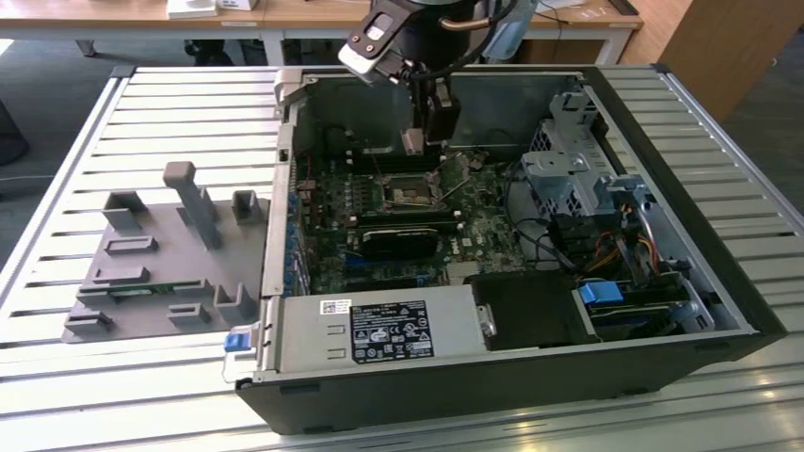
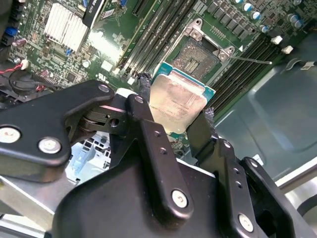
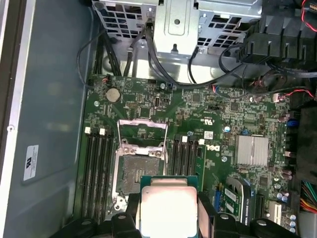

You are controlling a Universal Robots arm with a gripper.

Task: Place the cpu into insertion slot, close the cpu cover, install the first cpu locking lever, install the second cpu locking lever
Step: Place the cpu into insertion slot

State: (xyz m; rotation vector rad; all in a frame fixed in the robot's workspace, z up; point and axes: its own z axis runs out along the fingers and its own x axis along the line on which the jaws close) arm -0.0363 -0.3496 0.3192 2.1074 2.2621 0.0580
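My gripper (image 2: 176, 98) clamps the cpu (image 2: 179, 106) near the insertion slot (image 2: 200, 55) (cpu cover (image 3: 142, 130) raised); tilted seating could damage that slot.

Robotics workshop: an opened desktop computer case (image 1: 503, 388) is lying on a slatted metal workbench (image 1: 188, 104) under the gripper (image 1: 425, 141). A grey fixture tray (image 1: 151, 282) is sitting well aside of the gripper, wooden desks (image 1: 314, 13) standing beyond it.

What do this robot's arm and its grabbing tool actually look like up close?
The tool is matte black: two long flat fingers on hinged black links, fastened with round silver screws. In the exterior view the arm is dark, with a silver-white block at its wrist and a thin cable beside it.
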